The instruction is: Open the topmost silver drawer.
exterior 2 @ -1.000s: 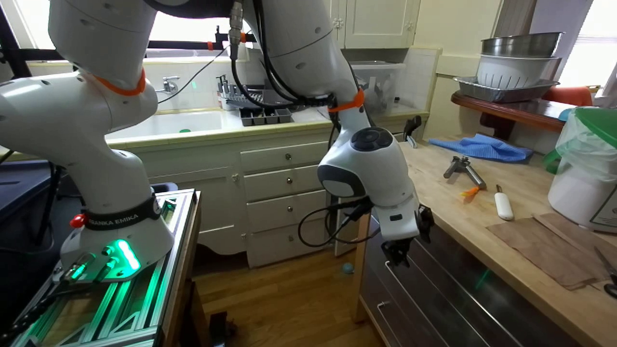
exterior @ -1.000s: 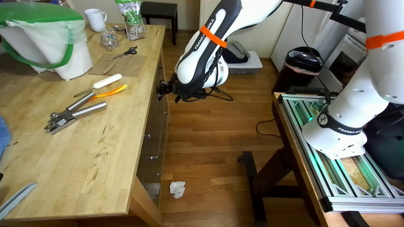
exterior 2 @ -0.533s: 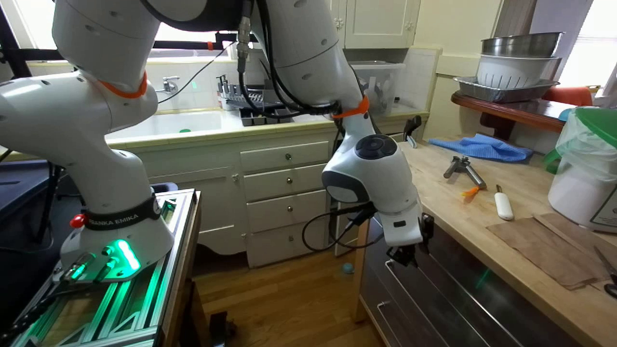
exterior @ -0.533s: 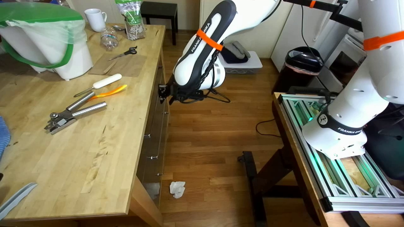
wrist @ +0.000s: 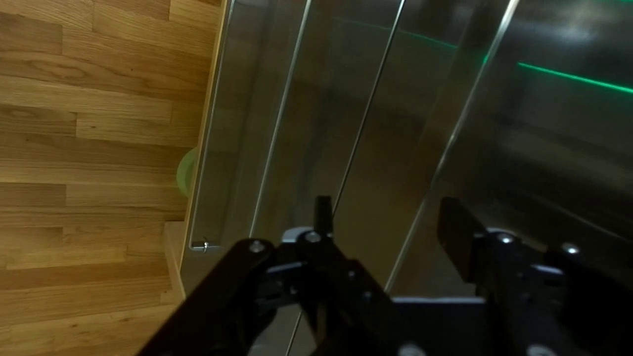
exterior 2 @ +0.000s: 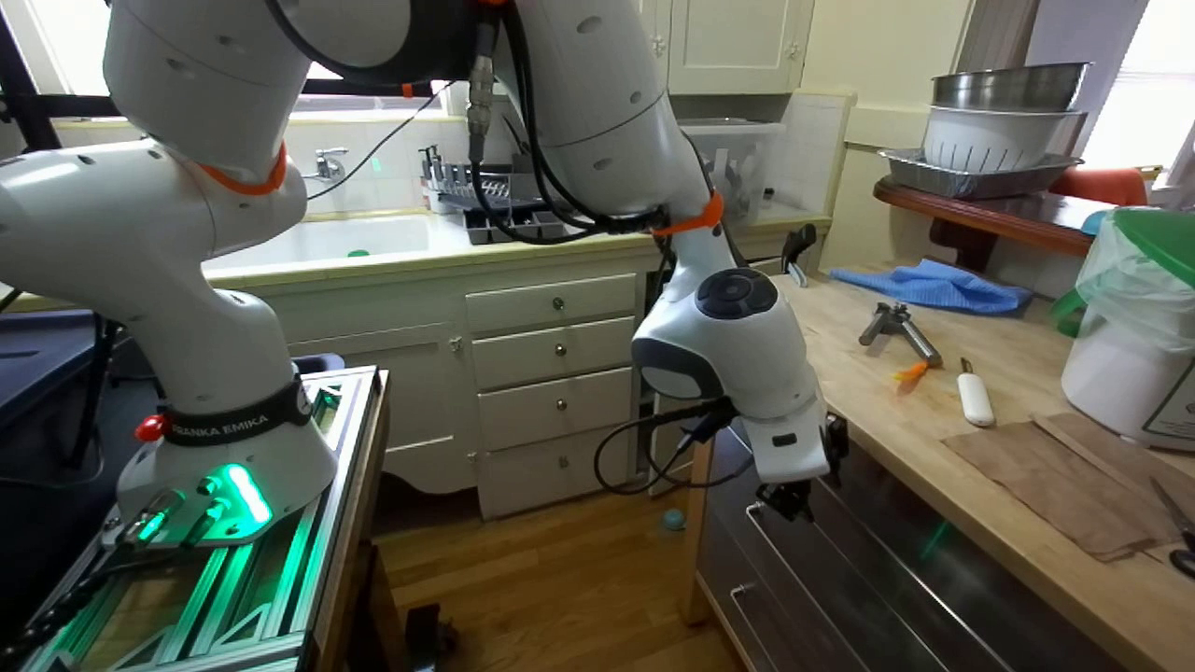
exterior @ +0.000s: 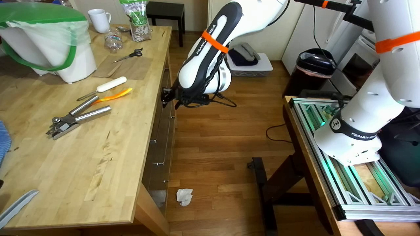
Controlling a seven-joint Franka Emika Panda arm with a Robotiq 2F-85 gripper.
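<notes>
The topmost silver drawer shows in the wrist view as a dark, shiny metal front at the right. In an exterior view the topmost silver drawer lies under the wooden tabletop and looks closed; its inside is hidden. A long thin metal bar runs along the fronts. My gripper is open, and the bar passes between its fingers in the picture. I cannot tell whether it reaches the bar's depth. The gripper also shows in both exterior views, at the drawer fronts just below the table edge.
Lower drawer fronts have similar bars. The wooden tabletop overhangs beside the gripper and bears a garlic press, a white-handled tool, scissors and a green-lidded bin. Wooden floor lies below.
My gripper has moved slightly closer to the drawer fronts and a little lower. The drawers and the things on the table have not moved.
</notes>
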